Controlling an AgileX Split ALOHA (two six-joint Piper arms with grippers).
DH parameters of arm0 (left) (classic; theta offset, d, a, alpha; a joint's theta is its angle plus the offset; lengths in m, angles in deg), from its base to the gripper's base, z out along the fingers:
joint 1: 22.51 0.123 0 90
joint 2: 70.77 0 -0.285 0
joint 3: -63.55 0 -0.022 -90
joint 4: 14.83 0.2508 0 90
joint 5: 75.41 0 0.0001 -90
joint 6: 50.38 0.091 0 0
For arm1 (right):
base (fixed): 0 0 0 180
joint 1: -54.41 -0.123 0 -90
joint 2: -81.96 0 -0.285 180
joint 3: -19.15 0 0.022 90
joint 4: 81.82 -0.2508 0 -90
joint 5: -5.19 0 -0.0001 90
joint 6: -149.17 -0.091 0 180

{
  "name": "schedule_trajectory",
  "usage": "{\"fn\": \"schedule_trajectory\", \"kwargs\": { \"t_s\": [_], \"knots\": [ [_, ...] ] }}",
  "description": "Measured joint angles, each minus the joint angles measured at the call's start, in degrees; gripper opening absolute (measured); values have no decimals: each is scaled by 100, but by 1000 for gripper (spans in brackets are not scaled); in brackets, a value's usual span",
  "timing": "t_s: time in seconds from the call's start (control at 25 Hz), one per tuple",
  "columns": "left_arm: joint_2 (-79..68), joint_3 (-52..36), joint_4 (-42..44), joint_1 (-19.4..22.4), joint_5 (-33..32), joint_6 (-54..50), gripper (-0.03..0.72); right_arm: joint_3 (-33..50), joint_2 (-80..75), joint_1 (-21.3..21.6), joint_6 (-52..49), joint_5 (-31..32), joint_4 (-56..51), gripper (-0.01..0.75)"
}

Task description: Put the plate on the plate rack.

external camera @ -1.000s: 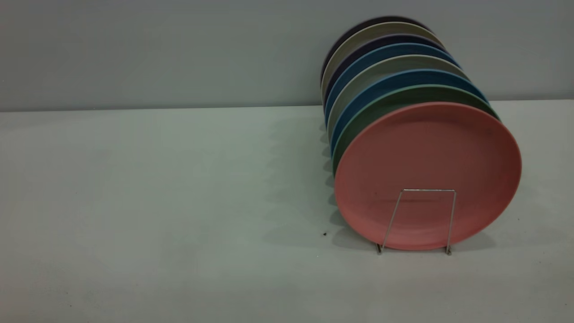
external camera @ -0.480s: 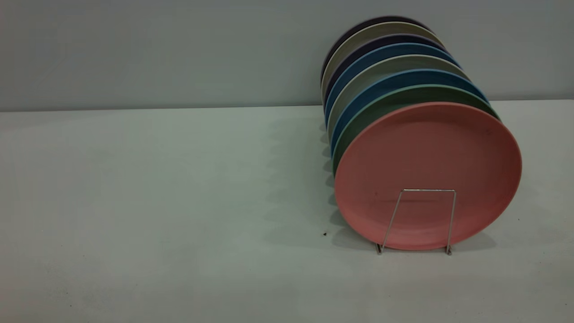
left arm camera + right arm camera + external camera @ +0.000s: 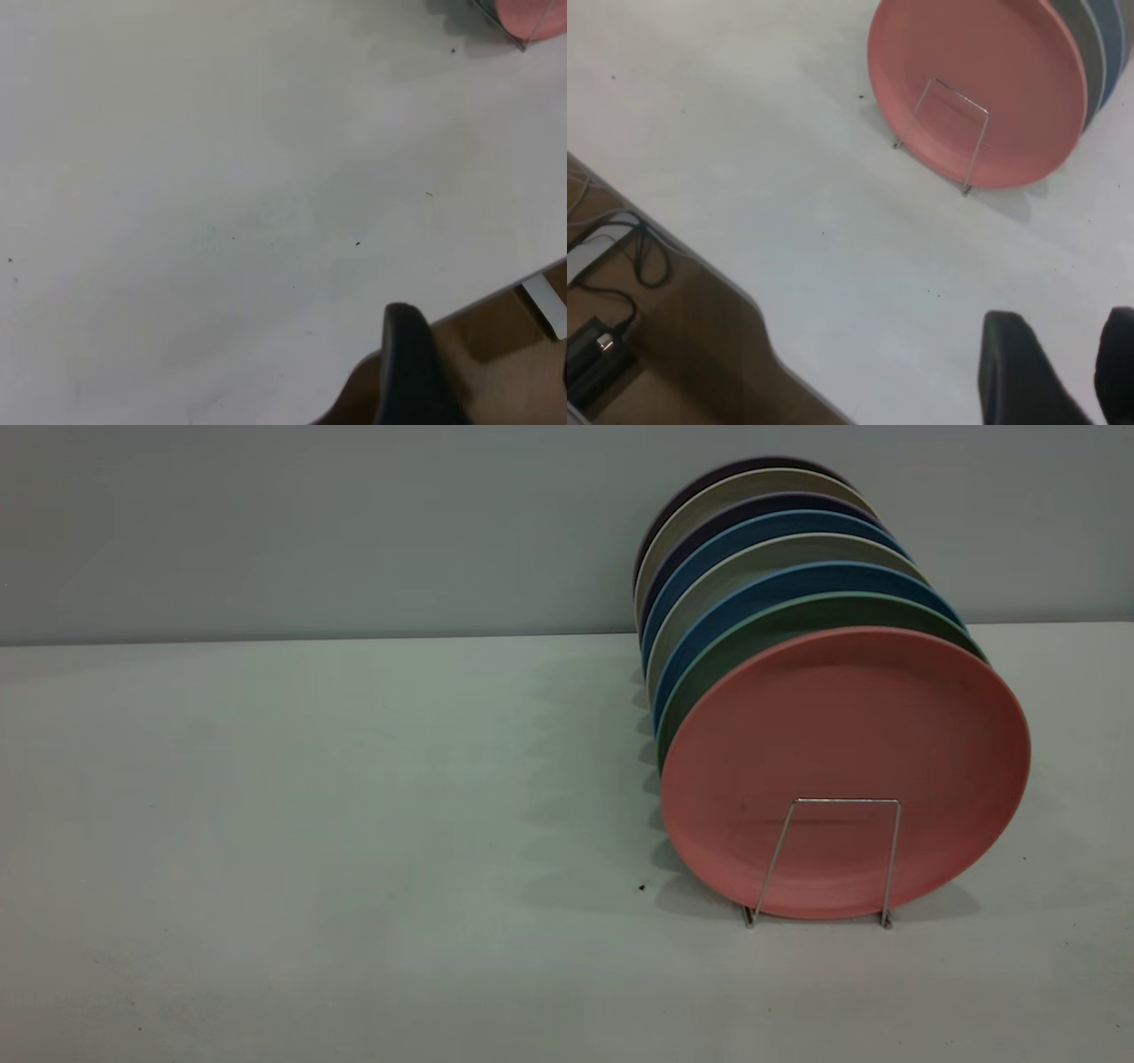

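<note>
The salmon-pink plate (image 3: 842,726) stands upright in the frontmost slot of the silver wire plate rack (image 3: 895,850), at the table's right, leaning behind the front wire loop. The right wrist view shows the plate (image 3: 992,80) and the plate rack (image 3: 974,146) from afar. My right gripper (image 3: 1060,319) hovers above the bare table, well away from them, open with nothing in it. In the left wrist view my left gripper (image 3: 407,372) is at the table's edge, with a sliver of the plate (image 3: 536,13) far off. Neither gripper appears in the exterior view.
Behind the pink plate the rack holds a green plate (image 3: 780,615), a blue plate (image 3: 753,589) and several more in grey, blue and dark tones. A grey wall (image 3: 310,522) backs the table (image 3: 310,824). Cables and a black device (image 3: 598,350) lie beyond the table edge.
</note>
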Motion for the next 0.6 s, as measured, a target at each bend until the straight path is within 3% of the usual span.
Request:
{"fn": "schedule_trajectory", "kwargs": {
  "t_s": [0.6],
  "knots": [
    [0,0,0,0,-2,0,445,0,5,0,-446,0,25,239]
  ]
}}
